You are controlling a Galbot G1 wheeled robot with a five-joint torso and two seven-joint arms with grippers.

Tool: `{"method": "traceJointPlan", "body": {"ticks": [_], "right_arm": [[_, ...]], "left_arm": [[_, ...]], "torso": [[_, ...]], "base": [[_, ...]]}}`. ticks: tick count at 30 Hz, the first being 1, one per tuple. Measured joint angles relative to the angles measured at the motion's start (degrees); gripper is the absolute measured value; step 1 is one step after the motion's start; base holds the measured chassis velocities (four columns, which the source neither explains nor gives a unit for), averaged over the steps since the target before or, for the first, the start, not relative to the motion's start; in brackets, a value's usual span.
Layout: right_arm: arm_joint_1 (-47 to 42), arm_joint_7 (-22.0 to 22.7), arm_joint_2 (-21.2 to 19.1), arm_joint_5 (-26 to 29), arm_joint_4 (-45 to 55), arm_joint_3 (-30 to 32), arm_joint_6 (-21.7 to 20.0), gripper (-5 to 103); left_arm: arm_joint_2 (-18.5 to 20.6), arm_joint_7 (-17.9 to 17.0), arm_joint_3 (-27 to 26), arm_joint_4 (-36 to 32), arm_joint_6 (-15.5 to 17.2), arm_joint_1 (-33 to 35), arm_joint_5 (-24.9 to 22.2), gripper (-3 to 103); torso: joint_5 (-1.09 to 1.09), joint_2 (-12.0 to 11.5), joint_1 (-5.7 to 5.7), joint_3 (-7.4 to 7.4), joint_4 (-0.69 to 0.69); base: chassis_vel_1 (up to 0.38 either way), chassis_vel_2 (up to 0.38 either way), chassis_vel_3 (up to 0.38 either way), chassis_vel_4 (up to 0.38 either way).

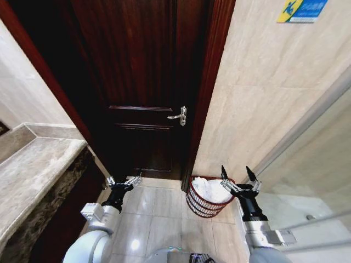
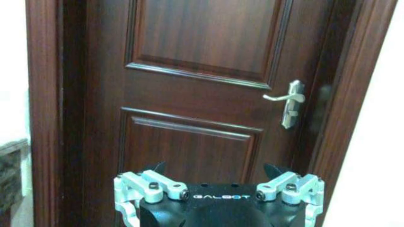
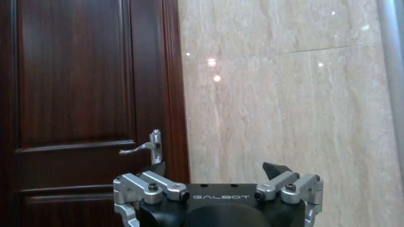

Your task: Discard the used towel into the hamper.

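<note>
Dark wooden door (image 1: pixel 148 82) fills the middle, closed, lever handle (image 1: pixel 179 115) on its right edge. Beige tiled wall (image 1: pixel 263 98) to the right, stone counter (image 1: pixel 33 175) at far left, glossy floor tiles (image 1: pixel 159 213) below.

Hamper (image 1: pixel 204 204) on the floor in the corner by the door frame and the tiled wall, just left of the right arm. White towel (image 1: pixel 211 189) bunched inside, heaped up to rim level or a bit over. Judged from that: discard looks done.

Right gripper (image 1: pixel 239 177) beside the hamper's rim, slightly above, spread wide, holding nothing. Left gripper (image 1: pixel 124 181) low in front of the door, well apart from the hamper, also spread and empty.

Risks, as judgement:
- Right arm close to the hamper; any careless sideways swing or base turn could clip the rim and tip a light basket, spilling the towel.
- Towel piled high, so a fold may hang over the rim and slide out if nudged.
- Left gripper near the door; driving forward could knock the panel.
- Shiny floor, basket may skid if bumped.
</note>
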Motion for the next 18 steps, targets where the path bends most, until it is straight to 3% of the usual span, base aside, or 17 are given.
{"method": "traceJointPlan", "body": {"ticks": [7, 18], "right_arm": [[0.0, 0.0, 0.0, 0.0, 0.0, 0.0, 0.0, 100], [0.0, 0.0, 0.0, 0.0, 0.0, 0.0, 0.0, 100]], "left_arm": [[0.0, 0.0, 0.0, 0.0, 0.0, 0.0, 0.0, 100], [0.0, 0.0, 0.0, 0.0, 0.0, 0.0, 0.0, 100]], "torso": [[0.00, 0.0, 0.02, 0.01, 0.00], [0.03, 0.0, -0.03, -0.01, 0.00]], "base": [[0.204, -0.206, -0.217, 0.220], [0.312, -0.307, -0.303, 0.294]]}}
